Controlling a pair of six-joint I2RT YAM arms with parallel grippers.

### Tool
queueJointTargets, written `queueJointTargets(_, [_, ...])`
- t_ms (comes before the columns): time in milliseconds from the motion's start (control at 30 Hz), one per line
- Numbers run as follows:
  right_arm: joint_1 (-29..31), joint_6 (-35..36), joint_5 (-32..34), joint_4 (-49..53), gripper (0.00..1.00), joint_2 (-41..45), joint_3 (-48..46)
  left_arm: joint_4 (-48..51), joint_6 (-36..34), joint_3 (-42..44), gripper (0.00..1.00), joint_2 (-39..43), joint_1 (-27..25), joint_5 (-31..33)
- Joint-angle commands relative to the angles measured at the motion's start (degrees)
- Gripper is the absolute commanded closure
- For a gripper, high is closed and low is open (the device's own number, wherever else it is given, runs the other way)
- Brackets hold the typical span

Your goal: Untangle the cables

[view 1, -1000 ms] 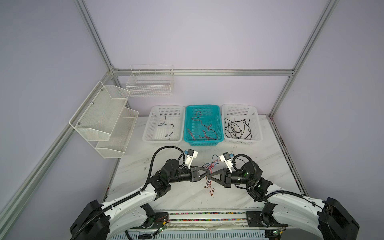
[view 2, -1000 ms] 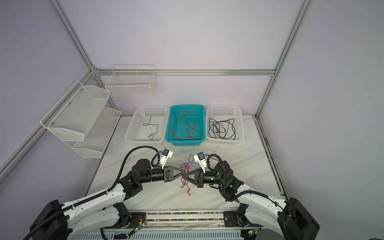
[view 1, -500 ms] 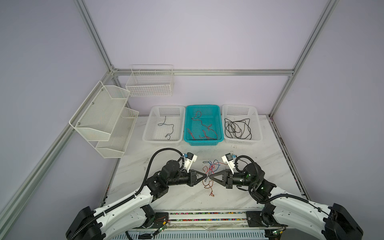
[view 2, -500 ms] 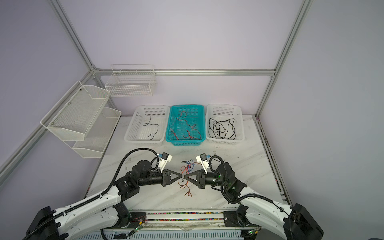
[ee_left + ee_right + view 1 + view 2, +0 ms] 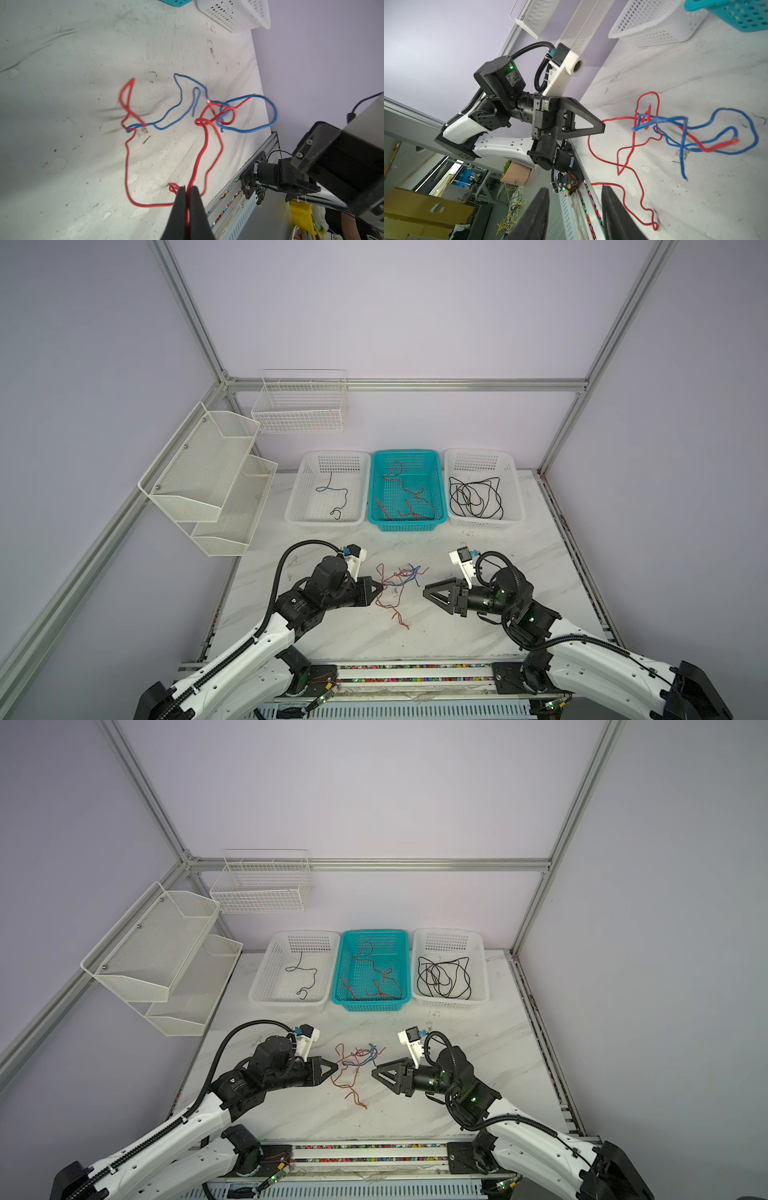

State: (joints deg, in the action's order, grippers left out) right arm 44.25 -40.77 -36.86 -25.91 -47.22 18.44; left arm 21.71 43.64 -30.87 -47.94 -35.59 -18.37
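A tangle of red and blue cables lies on the marble table between the two grippers. My left gripper is shut on a strand of the red cable, which loops up to a knot with the blue cable. My right gripper stands open with nothing between its fingers, a short way right of the tangle. In the right wrist view the red cable runs from the left gripper to the blue cable.
Three baskets stand in a row at the back: a white basket with one black cable, a teal basket with red cables, and a white basket with coiled black cables. Mesh shelves and a wire rack hang on the left walls.
The right gripper has opened, let go of the tangle and barely moved. The left gripper has pulled back a little to the left, now shut on the red cable.
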Motion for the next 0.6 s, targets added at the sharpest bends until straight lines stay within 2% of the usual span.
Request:
queueJointTargets(0, [-0.2,2.8,1.1,2.9,0.54,1.0,3.1,3.5,-3.8,-6.5,1.00,0.6,0.3,1.2])
queueJointTargets(200, [-0.2,3.5,8.2,6.3,0.52,-6.4,7.4,3.7,-8.9,-7.7,1.00,2.9,0.2,-3.7])
queueJointTargets(333, [-0.2,4.3,15.2,13.1,0.50,-11.2,13.4,5.8,-9.5,-7.7,1.00,3.0,0.3,-3.2])
queueJointTargets(467, [-0.2,-1.3,14.5,11.4,0.47,-14.9,15.3,5.9,-9.3,-7.0,1.00,2.1,0.3,-3.5])
queueJointTargets(567, [0.0,-8.6,12.4,3.6,0.45,-15.5,13.5,5.9,-9.3,-6.9,1.00,1.3,0.2,-3.3])
